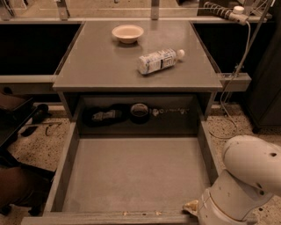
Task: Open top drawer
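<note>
Top drawer [136,176] far out, gripper [192,207] low at its front right corner, grip state indiscernible.

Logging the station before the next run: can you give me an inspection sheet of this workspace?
Surface: grey tabletop, above the drawer.
Job's things: top drawer pulled far out, its flat grey bottom showing.
Clutter: bowl upright and bottle on its side, both on the tabletop; dark items in the shaded back of the drawer.
Grippers: gripper at the drawer's front right corner, largely hidden by the white arm.
Cables: white cable hangs from the power strip.
Surroundings: speckled floor.
</note>
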{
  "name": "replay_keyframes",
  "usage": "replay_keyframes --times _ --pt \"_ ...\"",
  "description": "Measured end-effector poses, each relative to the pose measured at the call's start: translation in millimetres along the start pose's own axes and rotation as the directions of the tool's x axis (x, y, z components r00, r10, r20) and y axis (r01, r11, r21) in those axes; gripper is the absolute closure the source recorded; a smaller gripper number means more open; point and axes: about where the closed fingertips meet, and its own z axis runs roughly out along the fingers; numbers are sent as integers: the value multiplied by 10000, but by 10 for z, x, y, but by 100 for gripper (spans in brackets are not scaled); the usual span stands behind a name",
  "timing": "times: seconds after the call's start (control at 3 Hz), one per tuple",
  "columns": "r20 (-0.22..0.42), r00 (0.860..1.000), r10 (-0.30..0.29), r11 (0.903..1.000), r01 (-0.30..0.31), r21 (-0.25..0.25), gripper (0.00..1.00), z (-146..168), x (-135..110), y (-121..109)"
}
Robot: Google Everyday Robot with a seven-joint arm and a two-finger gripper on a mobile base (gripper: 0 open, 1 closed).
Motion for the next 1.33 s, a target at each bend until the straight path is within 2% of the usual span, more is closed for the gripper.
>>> replay_keyframes --times 0.67,1.33 --pt "-168 9995 -251 9989 244 -402 0 78 -98 79" --pt "-131 9997 187 9968 -196 -773 0 70 -54 239"
